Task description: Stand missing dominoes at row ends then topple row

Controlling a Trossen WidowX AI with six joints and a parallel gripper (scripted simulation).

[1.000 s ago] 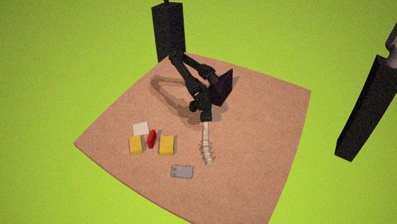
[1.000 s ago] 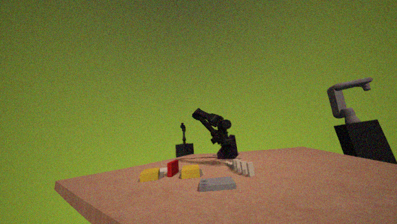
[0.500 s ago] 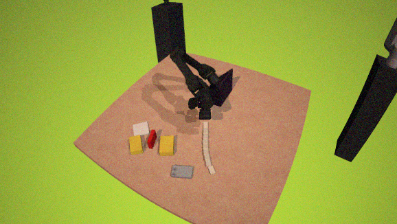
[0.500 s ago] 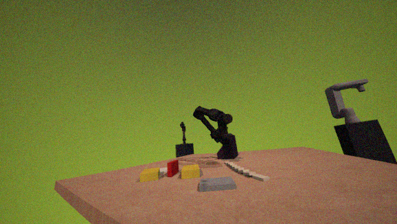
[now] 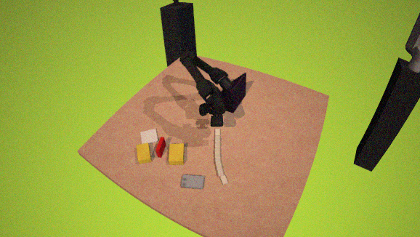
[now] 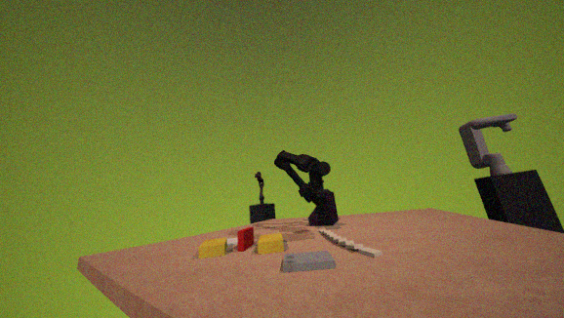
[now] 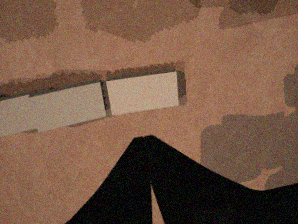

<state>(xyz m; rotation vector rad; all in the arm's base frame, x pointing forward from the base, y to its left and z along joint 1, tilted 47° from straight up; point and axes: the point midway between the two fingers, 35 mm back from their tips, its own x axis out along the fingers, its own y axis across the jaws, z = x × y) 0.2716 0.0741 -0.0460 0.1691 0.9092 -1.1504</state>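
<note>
The row of cream dominoes lies toppled in a slightly curved line, each leaning flat onto its neighbour. In the wrist view the domino at the arm's end lies flat, with a narrow gap to the neighbouring domino. The far end domino also lies flat. No domino in the row stands upright. My gripper is shut and empty, above the table beside the arm-side end of the row. In the top view its fingertips are hidden under the wrist.
Left of the row, a red block stands between two yellow blocks. A white flat piece lies behind them. A grey block lies nearer the front. A dark block is under the arm.
</note>
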